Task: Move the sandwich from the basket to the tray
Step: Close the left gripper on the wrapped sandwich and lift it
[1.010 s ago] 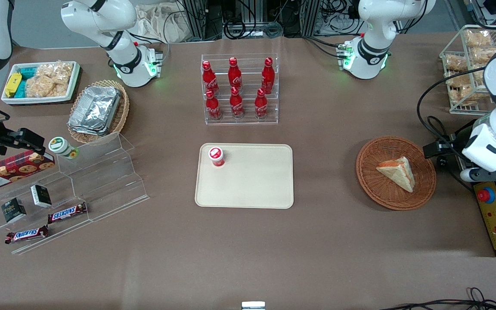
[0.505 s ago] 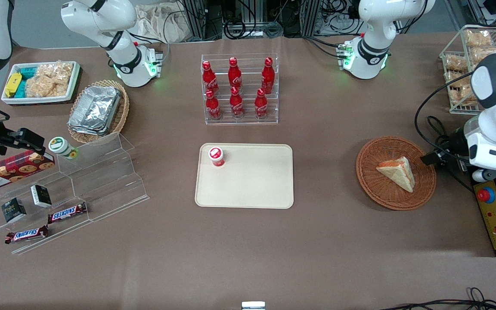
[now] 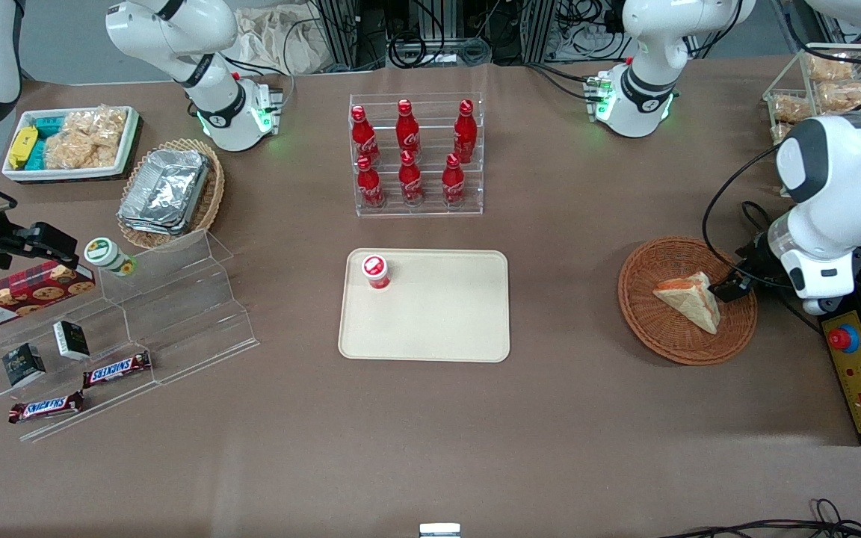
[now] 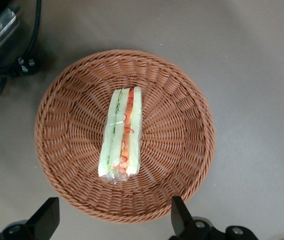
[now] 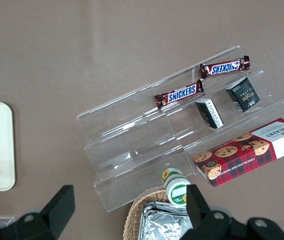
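The sandwich [image 4: 121, 135] lies in the middle of the basket [image 4: 192, 150], untouched, so nothing of the task is done yet. The gripper [image 4: 112, 220] hangs above the basket with its fingers spread wide. Gripping, lifting and carrying remain; the tray [image 3: 438, 329], well apart from the basket, holds only a red-capped bottle [image 3: 376, 271].

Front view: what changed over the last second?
The left arm swung in from the working arm's end of the table toward the basket; its end effector now hangs over the basket's edge beside the sandwich, fingers open, nothing taken hold of. The sandwich stayed in the basket; the tray and the red-capped cup on it did not move.
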Robot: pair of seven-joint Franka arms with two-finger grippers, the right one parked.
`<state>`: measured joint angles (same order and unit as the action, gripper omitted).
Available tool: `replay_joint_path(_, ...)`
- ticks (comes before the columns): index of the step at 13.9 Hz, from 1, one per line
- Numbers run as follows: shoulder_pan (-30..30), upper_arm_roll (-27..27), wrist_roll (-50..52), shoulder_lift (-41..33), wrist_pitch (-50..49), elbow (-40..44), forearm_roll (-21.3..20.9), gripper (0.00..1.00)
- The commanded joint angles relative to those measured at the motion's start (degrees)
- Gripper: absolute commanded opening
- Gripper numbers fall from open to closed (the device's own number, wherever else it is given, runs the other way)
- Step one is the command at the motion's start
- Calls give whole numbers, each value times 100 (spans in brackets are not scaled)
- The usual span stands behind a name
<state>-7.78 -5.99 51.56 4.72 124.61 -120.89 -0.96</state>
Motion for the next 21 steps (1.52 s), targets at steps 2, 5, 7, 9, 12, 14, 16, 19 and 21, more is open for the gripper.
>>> replay_joint_path(2, 22, -16, 540, 344, 554, -198, 17, 100)
replay_joint_path(5, 22, -16, 548, 521, 1100, -550, 0, 100)
replay_joint_path(7, -4, -8, 540, 548, 1109, -602, -26, 100)
replay_joint_path(9, -22, 1, 531, 574, 1197, -708, -70, 100)
replay_joint_path(12, -30, 10, 496, 609, 1250, -805, -88, 100)
replay_joint_path(14, -30, 19, 487, 636, 1241, -840, -132, 100)
replay_joint_path(16, -30, 19, 531, 793, 1285, -840, -500, 100)
replay_joint_path(19, -30, 45, 575, 995, 1644, -788, -510, 100)
replay_joint_path(21, -39, 45, 881, 987, 1707, -735, -492, 16)
